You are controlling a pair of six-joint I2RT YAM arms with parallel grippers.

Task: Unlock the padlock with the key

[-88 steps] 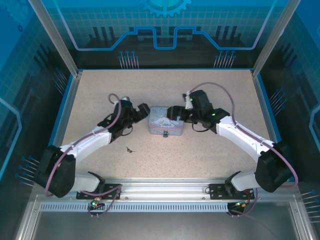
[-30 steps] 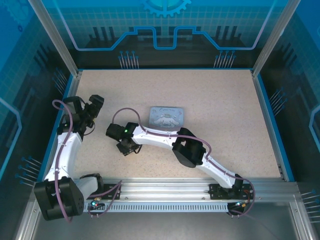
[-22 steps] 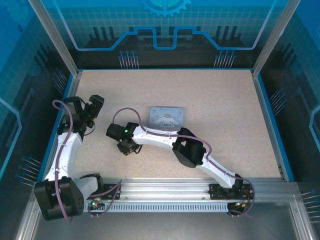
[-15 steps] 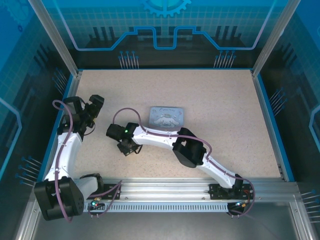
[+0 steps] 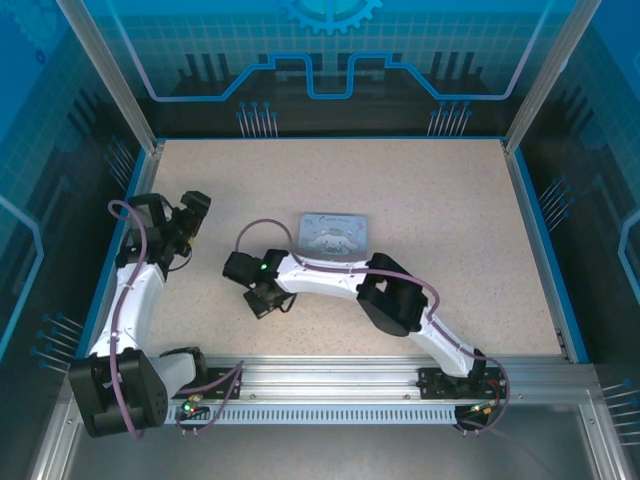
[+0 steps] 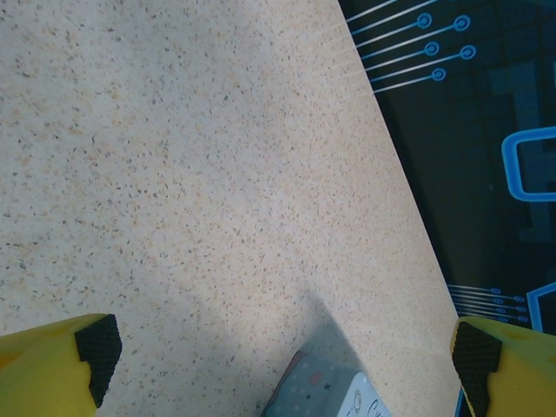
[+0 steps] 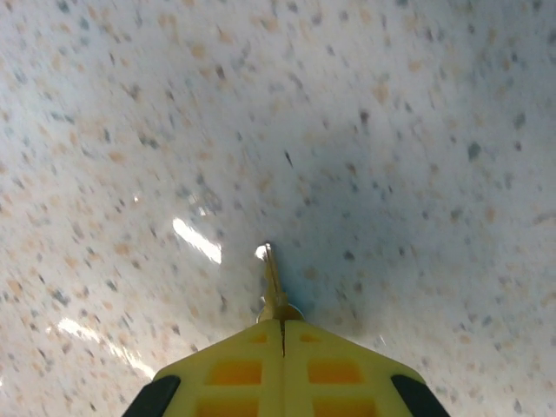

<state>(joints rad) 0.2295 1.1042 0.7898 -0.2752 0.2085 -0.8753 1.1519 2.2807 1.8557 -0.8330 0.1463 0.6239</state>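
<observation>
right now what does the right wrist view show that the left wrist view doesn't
Right wrist: the right end effector shut on the key, whose blade sticks out ahead of it.
Left wrist: the left end effector open wide, a corner of the printed tin and the dark wall panel.
Both: the speckled table top.

The left arm (image 5: 135,300) and right arm (image 5: 320,278) are clad in white shells with black joints; mauve cables (image 5: 262,223) are looped along them; yellow jaws are tipped with black pads (image 6: 98,347).
</observation>
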